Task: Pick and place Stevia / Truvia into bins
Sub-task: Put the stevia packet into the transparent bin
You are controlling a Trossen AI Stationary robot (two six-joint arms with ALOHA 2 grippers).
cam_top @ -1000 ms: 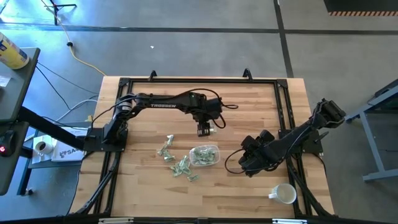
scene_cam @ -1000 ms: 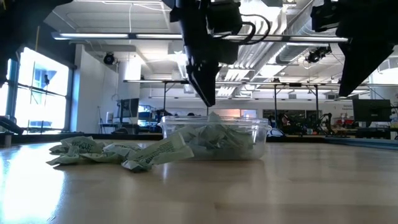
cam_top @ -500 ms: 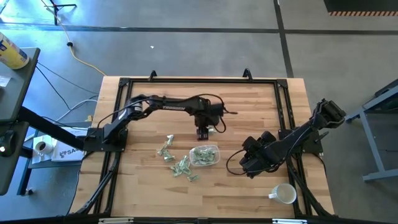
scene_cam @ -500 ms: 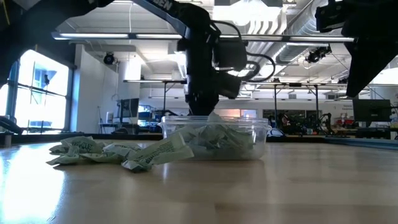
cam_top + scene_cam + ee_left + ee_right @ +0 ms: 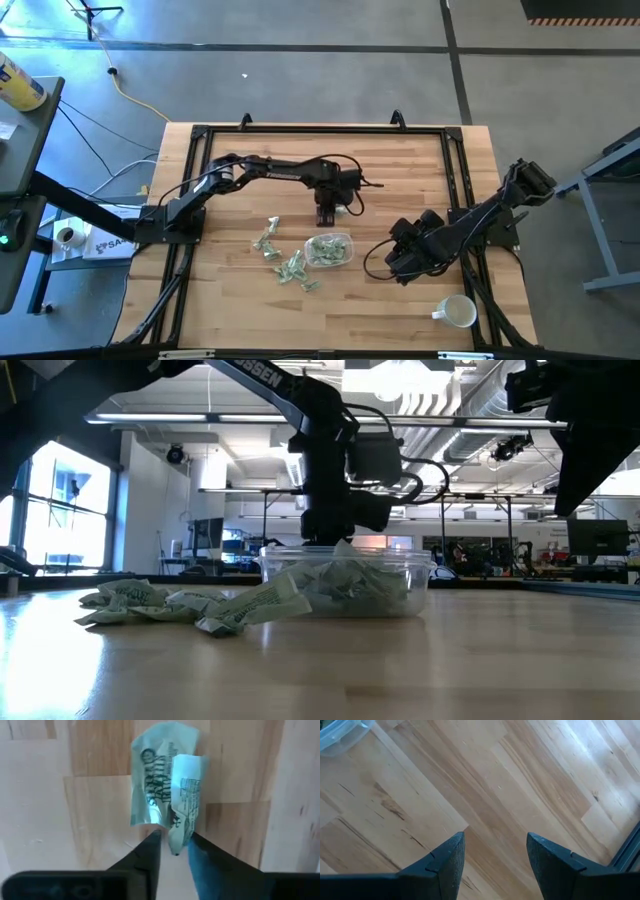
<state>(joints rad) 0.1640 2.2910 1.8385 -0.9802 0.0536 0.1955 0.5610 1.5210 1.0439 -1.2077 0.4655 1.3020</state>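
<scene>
My left gripper (image 5: 326, 214) points down at the table just beyond the far side of the clear container (image 5: 329, 249), and is closing on one of two crumpled Stevia packets (image 5: 165, 785), one pale green and one white. The container (image 5: 345, 585) holds several packets. In the low view it hides the left fingertips. More loose packets (image 5: 270, 238) (image 5: 293, 268) lie flat on the wood to the container's left (image 5: 150, 603). My right gripper (image 5: 408, 258) waits open over bare table (image 5: 495, 855) to the right of the container. My left gripper is closing its fingertips (image 5: 150, 845) about the white packet, coming from above and pointing down. It has the white packet's near end (image 5: 176, 836) between its fingers. The rest of that packet and the whole green one spread out beyond the fingers, against the table.
A white mug (image 5: 458, 312) stands near the table's near right corner. A black frame rail (image 5: 320, 128) runs round the table's edges. A corner of the container (image 5: 335, 735) shows in the right wrist view. Bare wood lies between the container and the right arm.
My left gripper has come down from above the container's rim to the table behind the container, moving slightly toward the near edge. The right arm has kept still.
</scene>
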